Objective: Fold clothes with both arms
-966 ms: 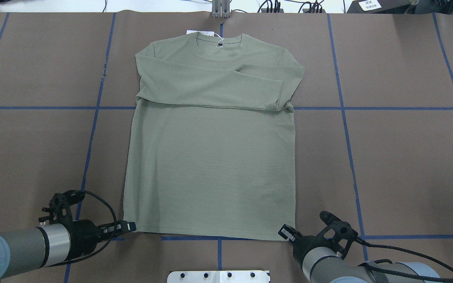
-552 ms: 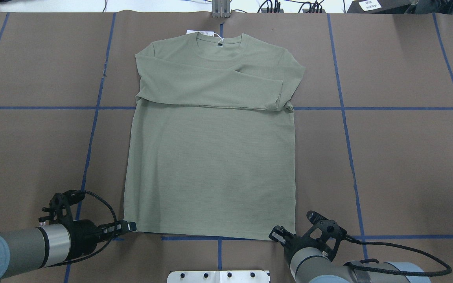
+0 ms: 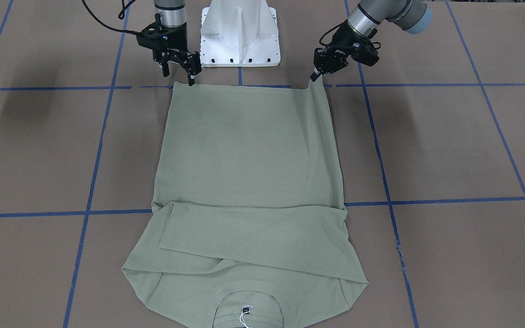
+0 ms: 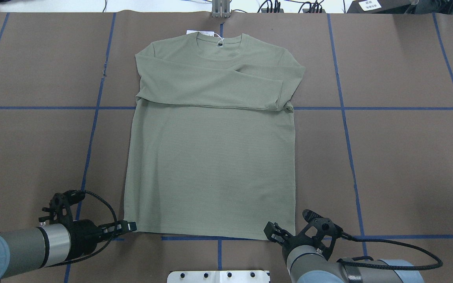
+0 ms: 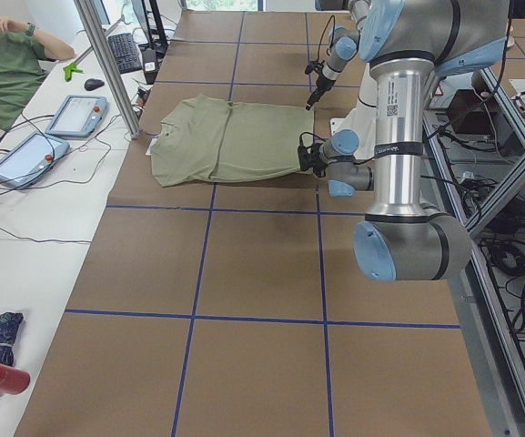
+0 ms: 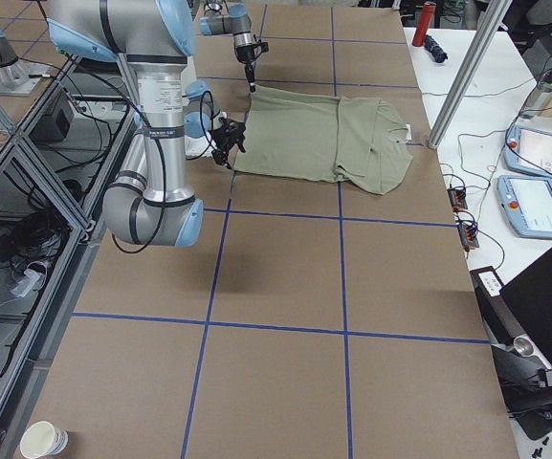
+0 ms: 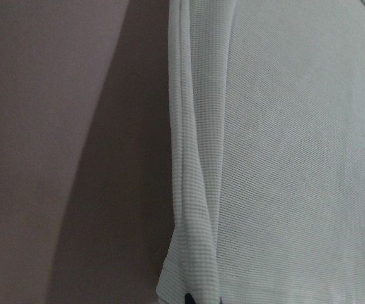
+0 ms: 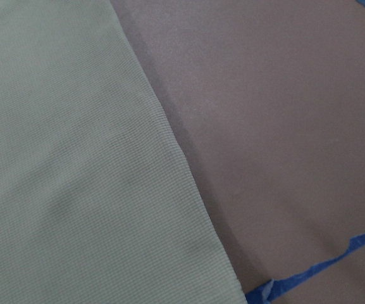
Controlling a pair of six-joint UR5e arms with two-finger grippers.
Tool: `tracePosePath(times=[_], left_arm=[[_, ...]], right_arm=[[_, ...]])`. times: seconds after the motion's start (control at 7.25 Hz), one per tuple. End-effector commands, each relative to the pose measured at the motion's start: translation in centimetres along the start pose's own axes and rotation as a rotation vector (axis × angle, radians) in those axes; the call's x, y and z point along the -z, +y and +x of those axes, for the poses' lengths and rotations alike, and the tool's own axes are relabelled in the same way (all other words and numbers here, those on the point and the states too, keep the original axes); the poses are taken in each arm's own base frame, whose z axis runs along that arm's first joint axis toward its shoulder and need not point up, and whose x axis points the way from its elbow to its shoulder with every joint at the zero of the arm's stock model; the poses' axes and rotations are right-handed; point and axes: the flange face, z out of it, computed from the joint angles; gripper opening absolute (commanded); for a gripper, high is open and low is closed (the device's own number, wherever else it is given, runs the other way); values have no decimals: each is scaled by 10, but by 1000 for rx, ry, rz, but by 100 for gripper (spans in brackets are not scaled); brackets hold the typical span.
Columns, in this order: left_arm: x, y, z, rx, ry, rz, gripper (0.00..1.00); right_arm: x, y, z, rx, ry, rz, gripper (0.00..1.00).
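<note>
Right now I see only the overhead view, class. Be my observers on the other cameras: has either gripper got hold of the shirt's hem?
Observer: The front-facing view shows the left gripper pinching one hem corner of the shirt, raised off the table so that side edge forms a ridge.
Operator: And the other arm?
Observer: Front-facing, the right gripper stands with jaws apart at the other corner, holding nothing.
Operator: Is that corner flat?
Observer: Yes; the right wrist view shows that edge lying flat beside blue tape.
</note>
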Motion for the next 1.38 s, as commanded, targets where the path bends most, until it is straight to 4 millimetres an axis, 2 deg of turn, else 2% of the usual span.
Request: tracePosePath(times=[0.0, 0.14, 0.28, 0.41, 0.55, 0.83, 0.97, 1.1, 1.24], left_arm=[[2, 0, 1, 0, 2, 0, 0], [2, 0, 1, 0, 2, 0, 0], [2, -1, 2, 1, 4, 1, 0], [3, -1, 1, 1, 2, 1, 0], [2, -1, 2, 1, 4, 1, 0], [2, -1, 2, 1, 4, 1, 0], [2, 0, 3, 1, 7, -1, 0], [11, 0, 12, 2, 17, -3, 0], [39, 8, 43, 1, -1, -54, 0]], right_arm=[[-14, 5, 5, 11, 23, 17, 97], [-10, 7, -1, 4, 8, 4, 54], [-11, 7, 1, 9, 10, 3, 26], [-10, 7, 0, 8, 6, 3, 15], [-11, 6, 0, 8, 8, 3, 14], [-7, 4, -1, 4, 1, 2, 0], [-5, 0, -2, -3, -4, 4, 0], [19, -13, -5, -23, -22, -29, 0], [53, -39, 10, -37, -11, -84, 0]])
